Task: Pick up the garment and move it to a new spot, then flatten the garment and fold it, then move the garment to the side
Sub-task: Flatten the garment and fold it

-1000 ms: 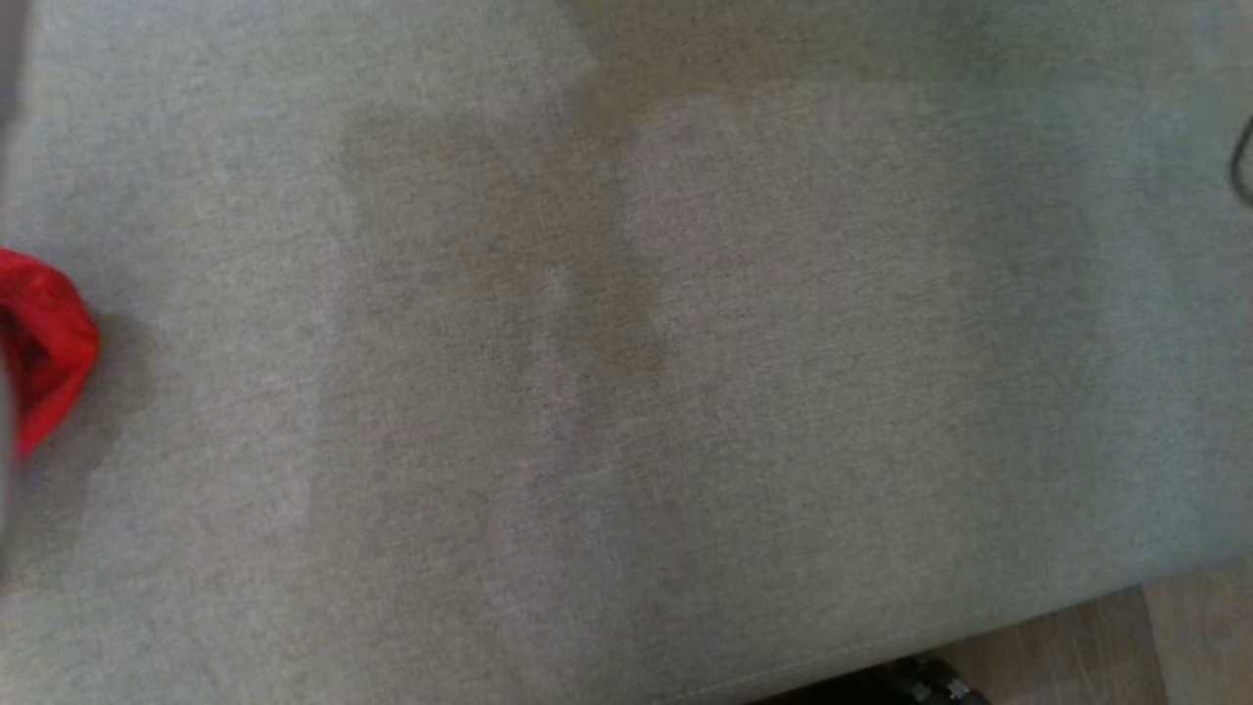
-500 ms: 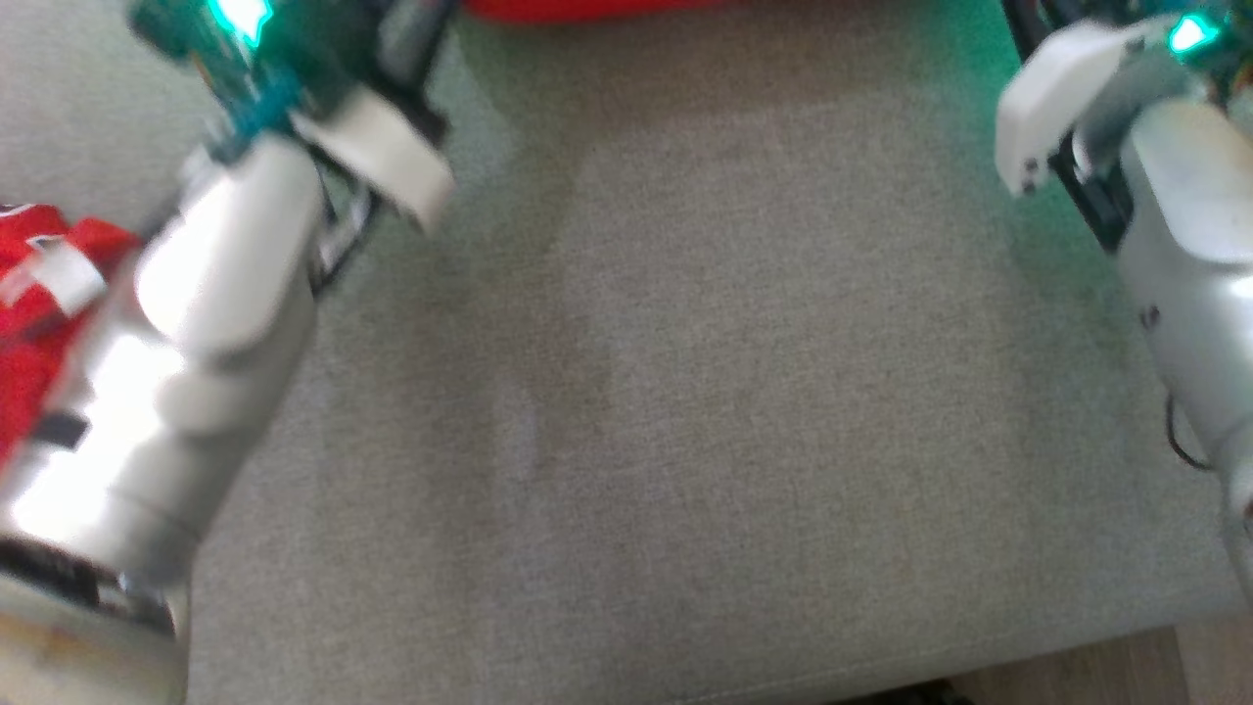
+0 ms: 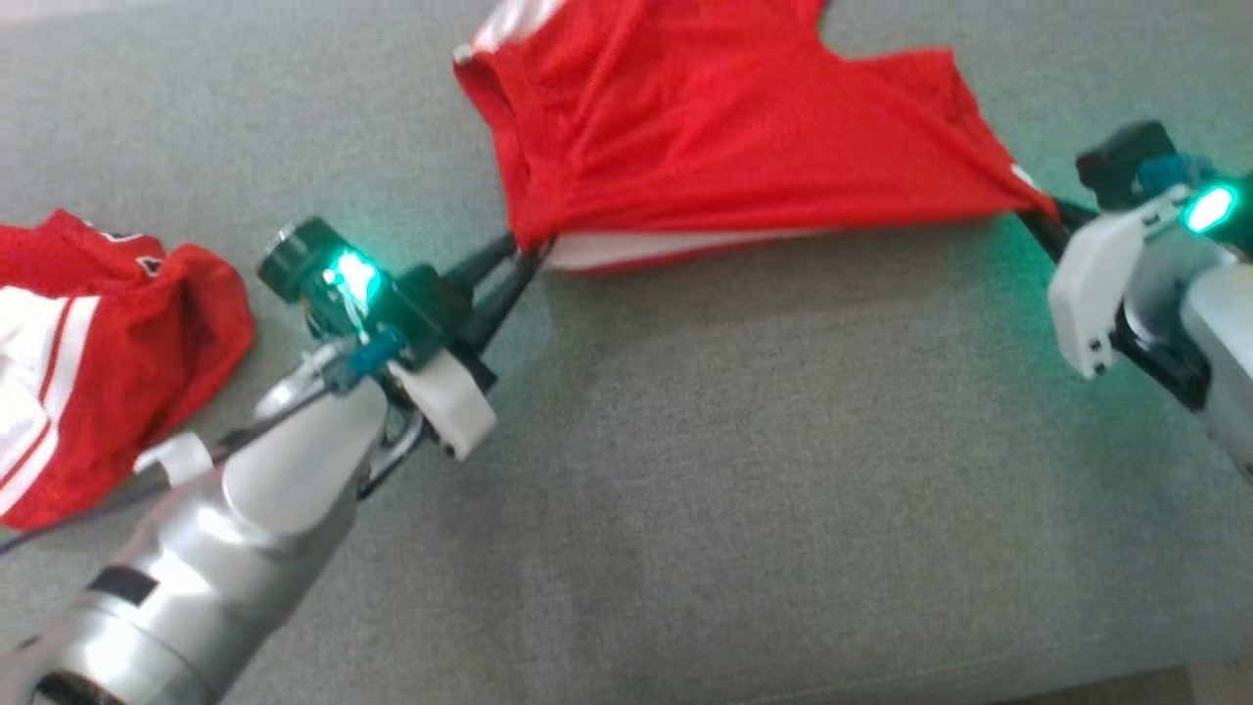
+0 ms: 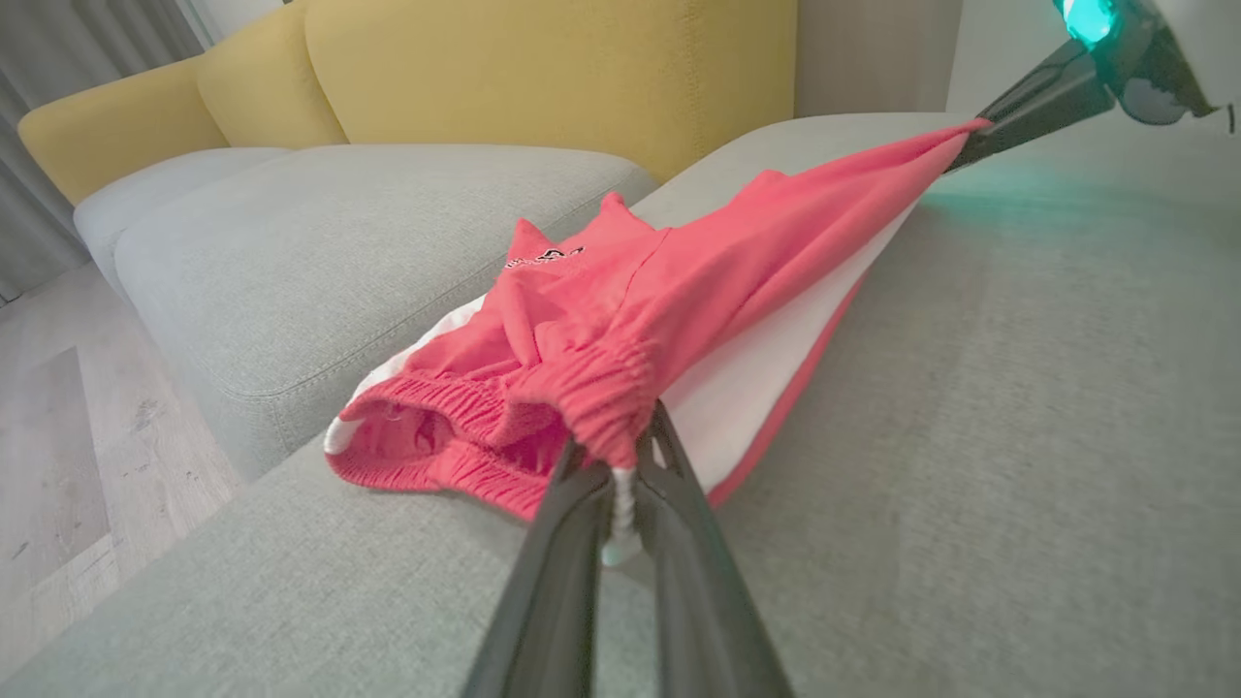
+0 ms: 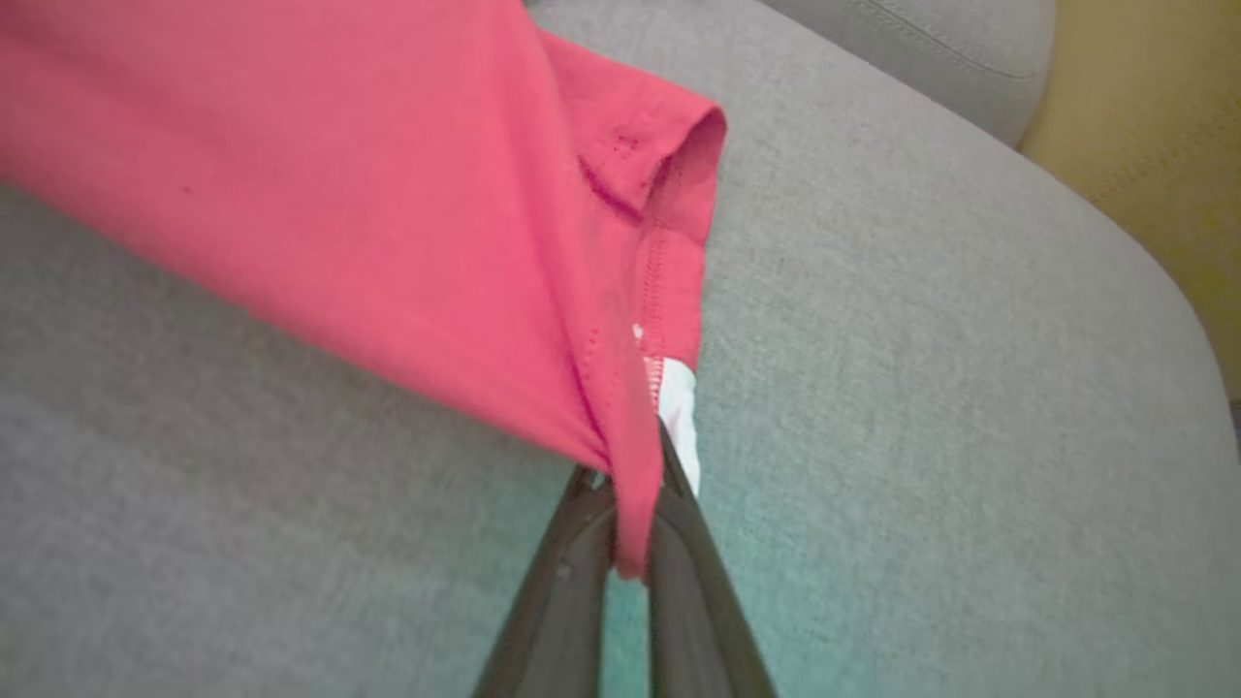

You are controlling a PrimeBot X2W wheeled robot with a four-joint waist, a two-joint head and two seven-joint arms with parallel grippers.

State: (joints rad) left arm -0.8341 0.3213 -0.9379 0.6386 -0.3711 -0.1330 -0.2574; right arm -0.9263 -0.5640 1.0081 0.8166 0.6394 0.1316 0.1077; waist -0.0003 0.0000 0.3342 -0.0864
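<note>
The garment (image 3: 724, 127) is a red pair of shorts with white trim, pulled taut above the grey cushion (image 3: 783, 490) at the top of the head view. My left gripper (image 3: 533, 250) is shut on its gathered elastic waistband at the lower left corner. In the left wrist view the fingertips (image 4: 620, 456) pinch that waistband and a white cord of the garment (image 4: 679, 291). My right gripper (image 3: 1038, 211) is shut on the hemmed corner at the right. The right wrist view shows the garment (image 5: 388, 194) hem clamped in the right gripper (image 5: 625, 485).
A second red and white garment (image 3: 88, 343) lies crumpled on the cushion, left of my left arm. Yellow sofa backs (image 4: 543, 68) rise behind another grey seat (image 4: 339, 223). Wooden floor (image 4: 58, 436) lies beyond the cushion's far edge.
The head camera has swung: a second ago it showed bare grey cushion with a red scrap at the left; now both arms and the stretched garment are in view.
</note>
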